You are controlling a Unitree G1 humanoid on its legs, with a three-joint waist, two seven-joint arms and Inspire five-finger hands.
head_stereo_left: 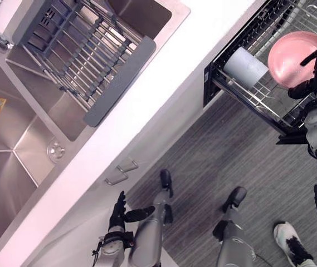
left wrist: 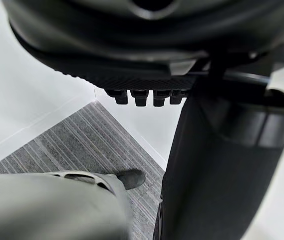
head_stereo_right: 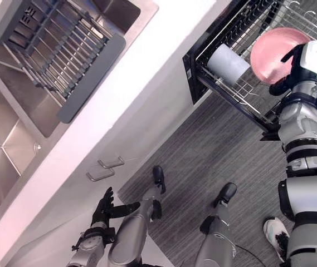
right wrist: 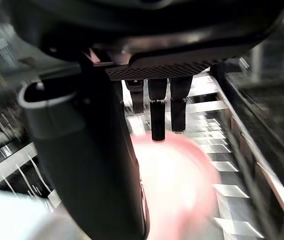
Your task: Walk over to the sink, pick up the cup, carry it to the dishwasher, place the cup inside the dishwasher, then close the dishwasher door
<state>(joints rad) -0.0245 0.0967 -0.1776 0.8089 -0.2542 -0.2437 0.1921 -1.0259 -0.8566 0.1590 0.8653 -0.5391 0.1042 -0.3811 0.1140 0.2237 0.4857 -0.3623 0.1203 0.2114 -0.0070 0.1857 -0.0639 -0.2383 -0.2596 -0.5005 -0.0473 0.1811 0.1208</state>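
**Right hand** point(right wrist: 151, 50), nearest the lens in the right wrist view. Thumb and fingers are above the pink plate in the pulled-out dishwasher rack point(head_stereo_left: 261, 97). The arm comes in from the robot's right and is raised to rack height. This puts the hand above the wires rather than above the floor point(head_stereo_left: 219, 156). Whether the cup already rests on the wires cannot be told, so whether the placing is under way or finished is left open.

**White counter** point(head_stereo_left: 164, 83). Runs diagonally across the head views, with the rack jutting from its front at one end.

**Sink** point(head_stereo_left: 13, 161). Sunk into the counter on the robot's left, well apart from the cup. A grey drying rack point(head_stereo_left: 86, 50) lies across one basin.

**Dishwasher rack.** Drawn out, presumably so that it can be loaded from above. The door cannot be made out.

**Grey cup** point(head_stereo_left: 245, 68). Lies on its side in the rack, just beside the pink plate.

**Two cupboard handles** point(head_stereo_left: 122, 171). On the counter front, between sink and rack.

**Left hand** point(head_stereo_left: 117, 214). Hangs low near the counter front with fingers straight and relaxed, holding nothing. It is well away from the rack and so clear of the loading arm.
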